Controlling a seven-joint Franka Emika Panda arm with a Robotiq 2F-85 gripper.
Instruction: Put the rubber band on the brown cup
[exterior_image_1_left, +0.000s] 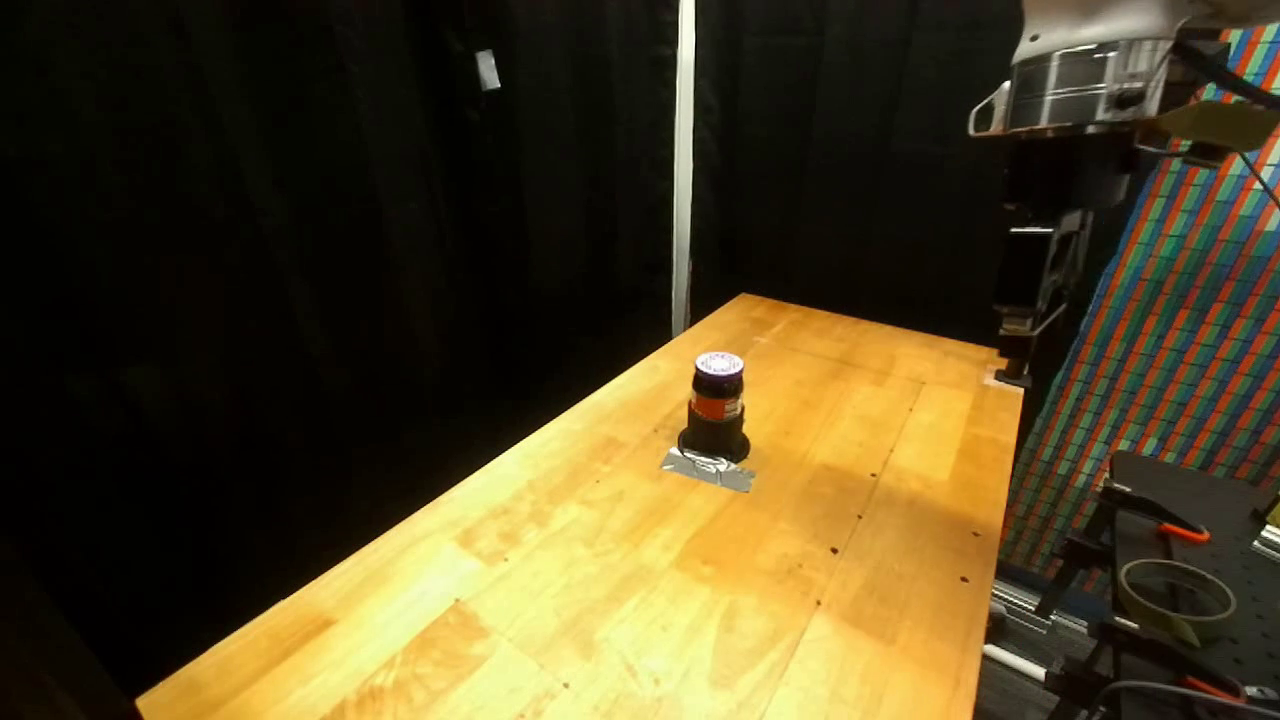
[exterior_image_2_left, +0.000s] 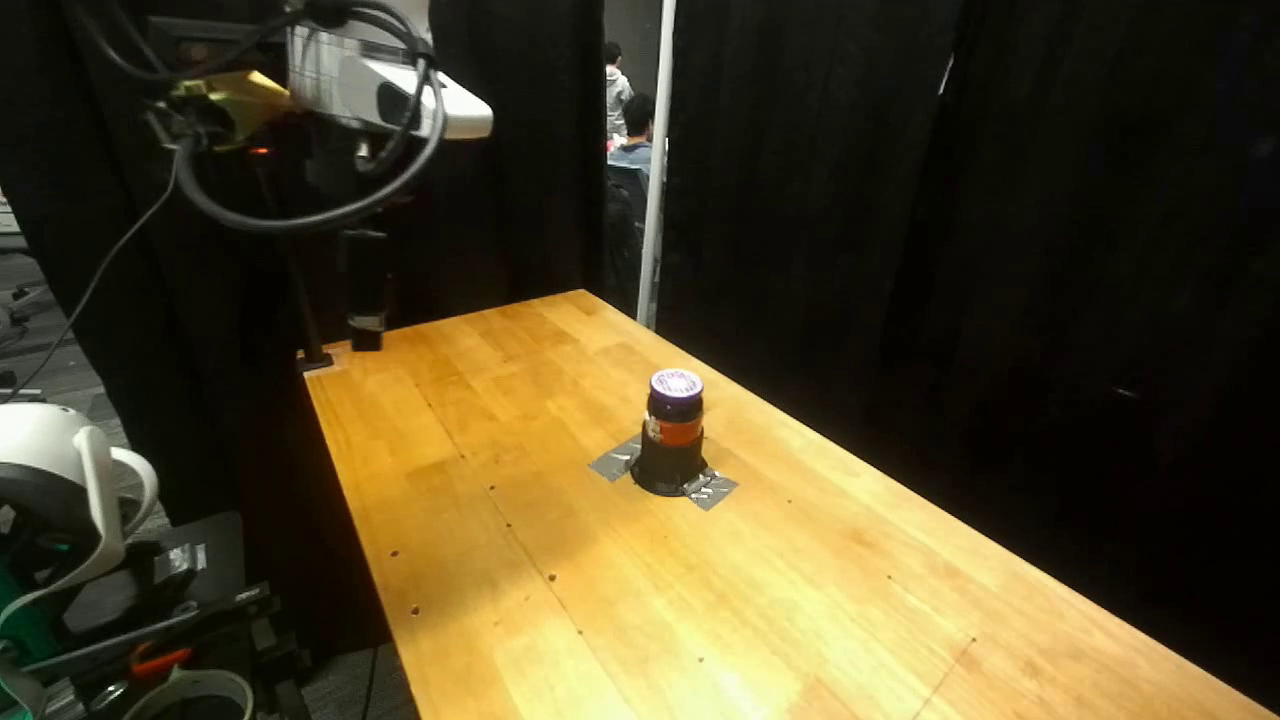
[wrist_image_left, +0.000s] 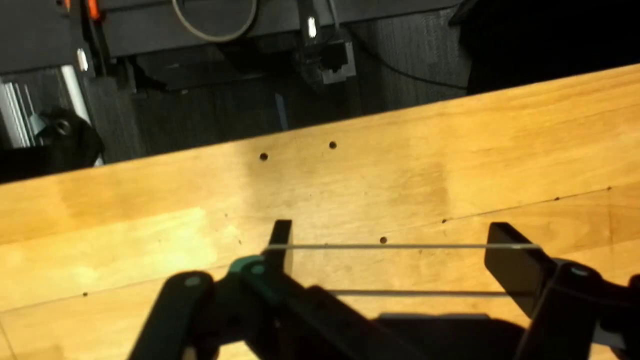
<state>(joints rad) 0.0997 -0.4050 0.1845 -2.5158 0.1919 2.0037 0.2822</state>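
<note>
The brown cup (exterior_image_1_left: 716, 408) is a dark cylinder with an orange band and a white-and-purple top. It stands upright on the wooden table in both exterior views (exterior_image_2_left: 675, 430), its lower part in a black flared base. It is out of the wrist view. My gripper (wrist_image_left: 391, 235) is open, its fingers wide apart over the table. The rubber band (wrist_image_left: 365, 246) is stretched around both fingers, with two strands across the gap. In an exterior view the gripper (exterior_image_2_left: 367, 335) hangs at the table's far left, well away from the cup. The band is too thin to see there.
Grey tape (exterior_image_1_left: 712, 470) fixes the black base (exterior_image_2_left: 668, 468) to the wooden table (exterior_image_2_left: 800, 600). A thin pole with a black foot (exterior_image_2_left: 316, 360) stands at the table corner near the gripper. A black side bench (exterior_image_1_left: 1180, 540) with a tape roll (exterior_image_1_left: 1178, 600) stands beside the table.
</note>
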